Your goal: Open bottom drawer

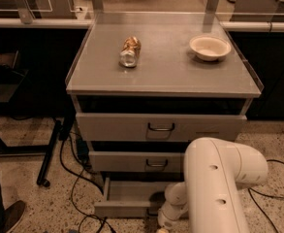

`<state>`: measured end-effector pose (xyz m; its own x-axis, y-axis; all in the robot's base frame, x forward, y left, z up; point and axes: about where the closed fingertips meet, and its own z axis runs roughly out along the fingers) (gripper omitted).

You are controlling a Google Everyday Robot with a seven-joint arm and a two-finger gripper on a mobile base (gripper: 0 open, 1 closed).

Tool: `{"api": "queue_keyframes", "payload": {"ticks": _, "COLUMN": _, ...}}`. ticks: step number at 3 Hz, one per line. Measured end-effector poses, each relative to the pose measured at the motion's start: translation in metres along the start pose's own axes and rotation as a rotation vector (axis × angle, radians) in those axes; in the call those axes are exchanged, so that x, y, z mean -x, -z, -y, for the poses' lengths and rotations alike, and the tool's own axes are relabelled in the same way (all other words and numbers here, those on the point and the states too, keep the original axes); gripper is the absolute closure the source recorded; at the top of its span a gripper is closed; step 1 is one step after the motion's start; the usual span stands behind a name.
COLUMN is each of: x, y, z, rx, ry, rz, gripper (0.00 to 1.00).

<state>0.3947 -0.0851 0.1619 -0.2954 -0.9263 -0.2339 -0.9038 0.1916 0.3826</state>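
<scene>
The bottom drawer (127,208) is the slimmest grey front, at the foot of the grey cabinet. It stands pulled out, and its shallow grey tray (134,191) shows behind the front panel. My white arm (219,183) reaches down in front of the cabinet's right side. The gripper (162,227) is at the picture's lower edge, by the right part of the drawer's front panel, mostly hidden by the wrist. The drawer's handle is partly hidden.
The top drawer (161,126) and the middle drawer (136,161) sit slightly out above it. A crushed can (130,51) and a white bowl (210,47) are on the cabinet top. Black cables (76,178) lie on the floor at left, near a shoe (8,216).
</scene>
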Motion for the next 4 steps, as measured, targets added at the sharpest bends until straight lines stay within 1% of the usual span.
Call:
{"api": "queue_keyframes", "payload": {"ticks": 2, "x": 0.007, "y": 0.002, "z": -0.003, "rx": 0.000, "ry": 0.000, "rz": 0.000, "gripper": 0.00}}
{"api": "queue_keyframes", "payload": {"ticks": 3, "x": -0.001, "y": -0.001, "z": -0.022, "rx": 0.019, "ry": -0.004, "rz": -0.003, "gripper": 0.00}}
{"api": "queue_keyframes", "payload": {"ticks": 4, "x": 0.000, "y": -0.002, "z": -0.023, "rx": 0.019, "ry": -0.004, "rz": -0.003, "gripper": 0.00}}
